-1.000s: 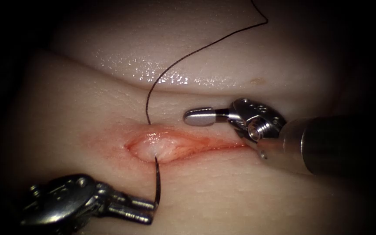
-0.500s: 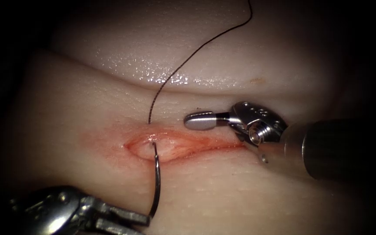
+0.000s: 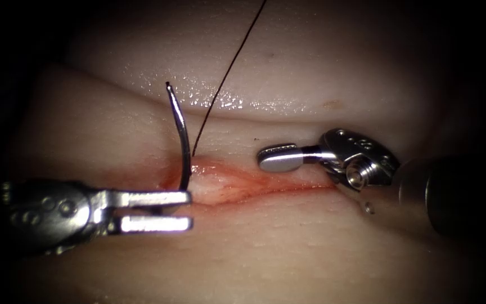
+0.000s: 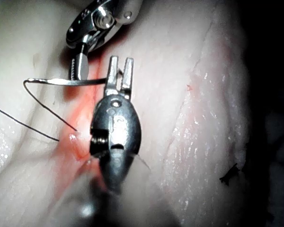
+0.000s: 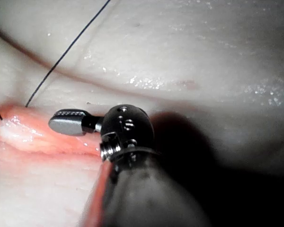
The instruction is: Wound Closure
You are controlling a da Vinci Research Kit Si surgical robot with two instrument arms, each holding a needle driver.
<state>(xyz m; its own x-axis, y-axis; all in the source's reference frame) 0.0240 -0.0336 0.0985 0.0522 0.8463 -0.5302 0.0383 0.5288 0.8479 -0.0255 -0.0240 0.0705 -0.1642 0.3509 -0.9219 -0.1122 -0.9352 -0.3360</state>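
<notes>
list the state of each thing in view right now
left tool: jaws shut on the needle near one end
right tool: holds nothing
needle: out of the tissue, free end up
thread: enters the tissue at the far edge of the cut
cut: open, with red fluid

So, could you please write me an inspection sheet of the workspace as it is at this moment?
Surface: tissue with an open cut; red fluid along its edges.
Job's things: needle out of the tissue, standing up over the left end of the cut; thread goes into the tissue just above the cut and runs up and away.
Clutter: a small black scrap on the tissue, at the right of the left wrist view.
Grippers: left tool holds the needle near one end, jaws seen apart at the tips; right tool holds nothing, jaws shut, above the cut to the right.
Cables: nothing seen.
Surroundings: dark, nothing seen.
</notes>
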